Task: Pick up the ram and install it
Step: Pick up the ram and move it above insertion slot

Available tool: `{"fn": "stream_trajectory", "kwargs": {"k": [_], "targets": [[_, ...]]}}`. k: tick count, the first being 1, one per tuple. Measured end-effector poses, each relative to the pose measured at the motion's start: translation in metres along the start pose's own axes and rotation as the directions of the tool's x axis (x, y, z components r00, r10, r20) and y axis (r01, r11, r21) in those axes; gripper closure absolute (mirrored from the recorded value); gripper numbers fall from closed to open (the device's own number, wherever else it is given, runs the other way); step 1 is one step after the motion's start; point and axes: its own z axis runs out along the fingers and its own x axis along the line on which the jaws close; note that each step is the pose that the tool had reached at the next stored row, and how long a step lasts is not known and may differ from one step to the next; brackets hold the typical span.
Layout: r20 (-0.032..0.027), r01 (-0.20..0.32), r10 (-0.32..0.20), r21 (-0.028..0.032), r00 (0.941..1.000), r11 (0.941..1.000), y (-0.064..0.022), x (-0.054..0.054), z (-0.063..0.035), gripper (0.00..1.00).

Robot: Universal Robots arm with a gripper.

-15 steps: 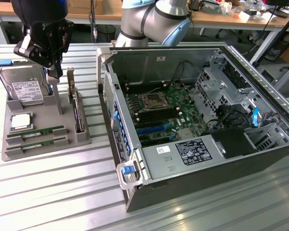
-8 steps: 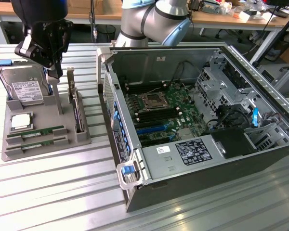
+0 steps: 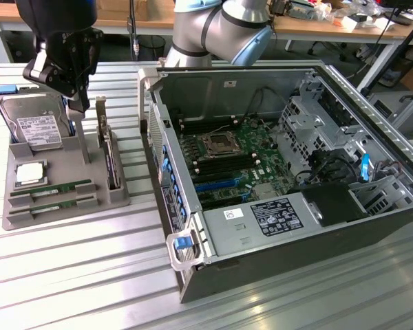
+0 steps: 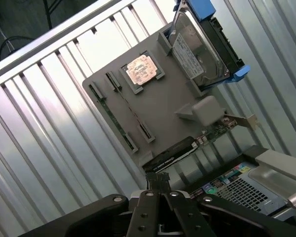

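Observation:
Two ram sticks [image 3: 51,188] [image 3: 54,201], long and green, lie side by side in slots at the front of a grey parts tray [image 3: 117,196]. In the wrist view they appear edge-on as thin lines [image 4: 132,111] across the tray [image 4: 163,103]. My black gripper [image 3: 77,100] hangs above the tray's back part, near the hard drive [image 3: 34,127], well above the ram. Its fingers [image 4: 158,180] are shut together with nothing between them. The open computer case [image 3: 282,172] lies at the exterior view's right, with the motherboard [image 3: 227,155] and its dark memory slots exposed.
The tray also holds a square silver processor [image 3: 29,173] and an upright green card with a metal bracket [image 3: 109,155]. A grey post [image 3: 76,127] rises from the tray just under the gripper. Everything rests on a ribbed metal table [image 3: 82,275]. Cluttered desks stand behind.

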Motion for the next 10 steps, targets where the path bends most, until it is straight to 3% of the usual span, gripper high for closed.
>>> {"fn": "stream_trajectory", "kwargs": {"k": [10], "targets": [[-0.0012, 0.064, -0.064, -0.0005, 0.9980, 0.9980, 0.0000, 0.0000, 0.0001, 0.89]]}}
